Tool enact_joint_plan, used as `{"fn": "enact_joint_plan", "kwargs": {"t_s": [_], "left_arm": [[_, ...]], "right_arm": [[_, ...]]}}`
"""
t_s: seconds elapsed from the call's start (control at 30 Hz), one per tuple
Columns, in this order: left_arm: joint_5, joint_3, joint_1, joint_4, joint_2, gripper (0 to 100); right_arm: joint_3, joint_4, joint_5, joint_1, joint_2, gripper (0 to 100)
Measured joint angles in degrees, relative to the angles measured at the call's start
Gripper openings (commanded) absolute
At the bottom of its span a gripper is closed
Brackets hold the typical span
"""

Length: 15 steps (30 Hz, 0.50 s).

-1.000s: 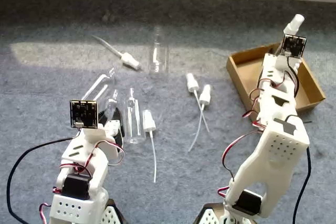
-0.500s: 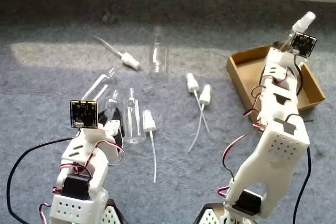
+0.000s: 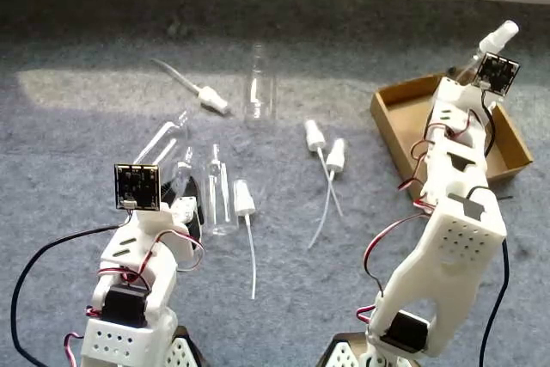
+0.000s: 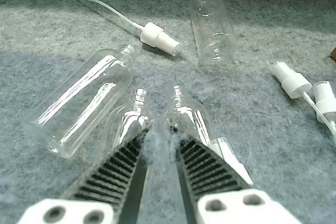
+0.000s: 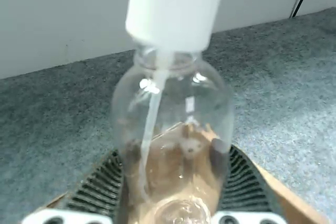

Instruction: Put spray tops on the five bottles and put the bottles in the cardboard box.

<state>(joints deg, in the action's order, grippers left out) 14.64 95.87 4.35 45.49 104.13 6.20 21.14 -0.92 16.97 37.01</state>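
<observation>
Right wrist view: we're seeing the right gripper (image 5: 173, 187) pinching a spray-topped bottle (image 5: 176, 114) by the cardboard box (image 3: 388, 113), left gripper (image 4: 160, 139) fully shut.

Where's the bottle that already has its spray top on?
The capped bottle is gripped in the right tool, above the far side of the cardboard box, at the high view's right.

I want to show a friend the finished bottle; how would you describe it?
Find the brown cardboard box at the right of the grey carpet. Over its far end the right arm's hand holds a clear bottle. It alone wears a white spray top; the other bottles have bare necks.
</observation>
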Motion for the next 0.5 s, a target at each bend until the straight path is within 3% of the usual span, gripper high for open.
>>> {"fn": "enact_joint_plan", "kwargs": {"t_s": [0.5], "left_arm": [[0.0, 0.0, 0.0, 0.0, 0.0, 1]], "right_arm": [[-6.9, 0.0, 0.0, 0.8, 3.6, 10.5]]}}
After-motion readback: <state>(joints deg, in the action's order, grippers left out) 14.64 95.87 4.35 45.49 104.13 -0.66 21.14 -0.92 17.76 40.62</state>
